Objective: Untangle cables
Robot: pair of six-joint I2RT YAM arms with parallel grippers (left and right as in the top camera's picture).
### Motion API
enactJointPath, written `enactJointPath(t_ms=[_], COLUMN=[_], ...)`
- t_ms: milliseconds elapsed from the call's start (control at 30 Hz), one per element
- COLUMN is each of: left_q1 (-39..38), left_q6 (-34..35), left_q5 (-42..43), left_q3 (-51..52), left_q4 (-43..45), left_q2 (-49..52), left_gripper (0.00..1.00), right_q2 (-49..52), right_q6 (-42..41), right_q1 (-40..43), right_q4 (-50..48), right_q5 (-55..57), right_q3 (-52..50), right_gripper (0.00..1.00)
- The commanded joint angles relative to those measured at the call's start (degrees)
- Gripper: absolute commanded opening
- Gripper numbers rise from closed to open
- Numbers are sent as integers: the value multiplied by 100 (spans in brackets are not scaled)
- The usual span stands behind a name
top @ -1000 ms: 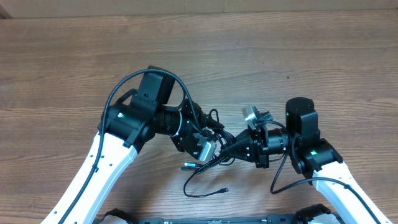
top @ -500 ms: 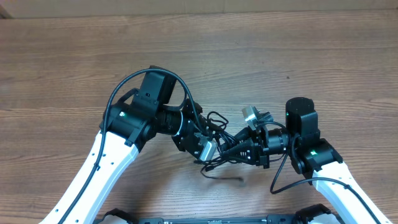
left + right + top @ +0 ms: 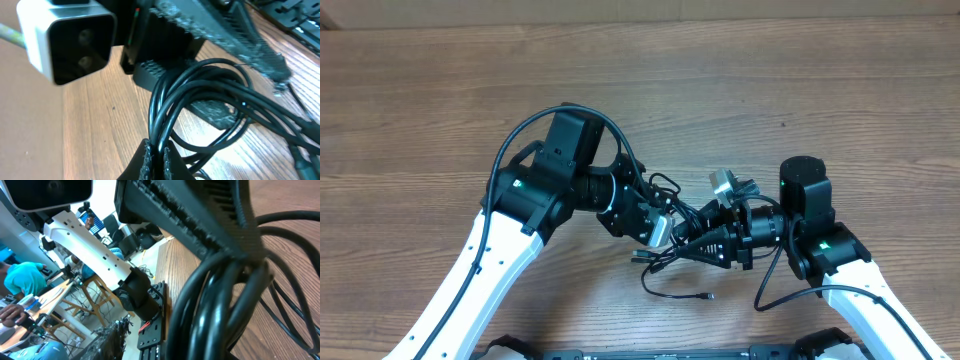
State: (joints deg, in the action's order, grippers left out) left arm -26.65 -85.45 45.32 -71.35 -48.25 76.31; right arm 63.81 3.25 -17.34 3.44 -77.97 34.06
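The cables (image 3: 663, 187) are thin black cords bunched between my two grippers, with a loose tail (image 3: 670, 290) hanging above the table and ending in a small plug (image 3: 708, 296). My left gripper (image 3: 660, 226) comes in from the left. In the left wrist view it (image 3: 156, 161) is shut on two strands of the cables (image 3: 200, 95), which loop up from its pads. My right gripper (image 3: 684, 244) comes in from the right, jaws apart. In the right wrist view the thick bunch of cables (image 3: 215, 305) fills the space beside one frayed fingertip (image 3: 107, 347); the other finger is hidden.
Both arms meet at mid-table over brown wood (image 3: 800, 90). The right arm's white wrist camera (image 3: 65, 40) sits close to the left gripper. A thicker black arm wire (image 3: 535, 135) arcs over the left arm. The table's far edge runs along the top of the overhead view.
My left gripper has shut on the cables. My right gripper has opened. The cable tail and its plug have swung to the right above the table.
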Motion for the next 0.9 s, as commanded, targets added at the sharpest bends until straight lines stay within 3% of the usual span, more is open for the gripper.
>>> enactJointPath(t_ms=[0, 100, 400, 633, 700, 867], left_q1=[7, 20, 328, 566, 627, 656], left_q6=[634, 1141, 2643, 2743, 2743, 2739], left_q5=[-142, -140, 33, 275, 278, 555], left_q3=[-48, -50, -52, -52, -52, -52], left_q4=[223, 407, 979, 1075, 1051, 994], left_q2=[46, 44, 37, 37, 33, -175], left_gripper=[4, 4, 4, 4, 4, 4], right_q2=[-35, -35, -35, -35, -35, -35], right_q6=[26, 24, 22, -94, -588, -1720], right_q1=[-33, -33, -26, -26, -2, 299], right_q4=[-70, -216, -341, -481, -811, -1528], right_q5=[-157, -162, -63, 103, 304, 763], right_q3=[125, 125, 125, 127, 127, 127], right_gripper=[33, 28, 27, 25, 20, 19])
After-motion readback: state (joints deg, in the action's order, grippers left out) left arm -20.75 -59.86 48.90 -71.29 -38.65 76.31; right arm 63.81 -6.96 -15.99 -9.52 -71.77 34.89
